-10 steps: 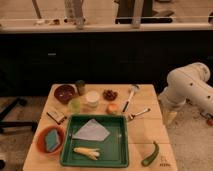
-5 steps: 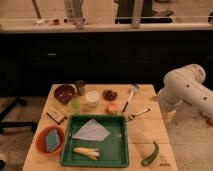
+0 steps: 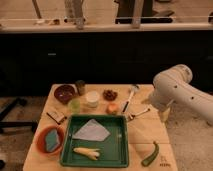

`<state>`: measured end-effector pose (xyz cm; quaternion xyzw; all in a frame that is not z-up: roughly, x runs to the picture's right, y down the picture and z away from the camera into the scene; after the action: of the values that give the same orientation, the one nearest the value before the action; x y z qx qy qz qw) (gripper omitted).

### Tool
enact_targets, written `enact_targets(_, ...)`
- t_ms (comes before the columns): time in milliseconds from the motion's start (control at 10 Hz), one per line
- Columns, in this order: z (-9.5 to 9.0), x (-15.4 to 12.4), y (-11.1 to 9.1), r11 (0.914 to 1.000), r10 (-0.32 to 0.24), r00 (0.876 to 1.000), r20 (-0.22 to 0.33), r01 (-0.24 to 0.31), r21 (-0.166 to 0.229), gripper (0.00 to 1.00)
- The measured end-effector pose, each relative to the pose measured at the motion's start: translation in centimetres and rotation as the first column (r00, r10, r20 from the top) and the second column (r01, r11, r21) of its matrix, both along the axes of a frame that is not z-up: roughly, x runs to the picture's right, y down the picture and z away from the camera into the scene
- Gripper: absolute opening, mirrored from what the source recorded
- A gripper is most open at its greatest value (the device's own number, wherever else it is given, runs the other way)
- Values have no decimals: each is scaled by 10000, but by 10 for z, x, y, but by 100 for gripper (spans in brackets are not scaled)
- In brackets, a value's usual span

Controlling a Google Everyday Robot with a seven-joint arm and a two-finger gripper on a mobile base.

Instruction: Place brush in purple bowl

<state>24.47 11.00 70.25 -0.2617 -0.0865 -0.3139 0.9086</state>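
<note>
Sitting at the back left of the counter (image 3: 145,134) was the purple bowl (image 3: 64,93), and the brush (image 3: 128,98) lay to its right, pale head far, dark handle near. Farther right, the gripper (image 3: 163,115) hung high by the counter's edge under the bent white arm (image 3: 175,87), fingers apart and empty, with the brush to its left.

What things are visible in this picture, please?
purple bowl: 1, maroon, far left
cups: 3, dark, white, green, beside it
brush: 1, pale head, dark handle, far right
dish: 1, dark red contents, beside brush
tray: 1, green, centre front
cloth: 1, white, in tray
yellow food: 1, yellow, in tray
orange item: 1, orange, behind tray
fork-like utensil: 1, pale, right of tray
orange bowl: 1, orange, left of tray
sponge: 1, blue, inside it
vegetable: 1, green, front right
hand: 1, white, open, at right edge of table
</note>
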Motion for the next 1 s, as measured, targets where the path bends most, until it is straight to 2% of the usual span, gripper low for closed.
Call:
enact_targets(300,2,-2,-1,9999,-72,10000,62,71,102,80)
enact_targets(500,11,-16,-11,9961,-740,9956,568,710,533,80)
enact_targets(700,25,-39,-23,9901,-1317,9832,1261,1242,654,80)
enact_targets(800,35,-44,-25,9830,-1819,9685,1700,1744,583,80)
enact_targets(1000,46,-51,-27,9761,-2172,9523,2143,2113,505,80)
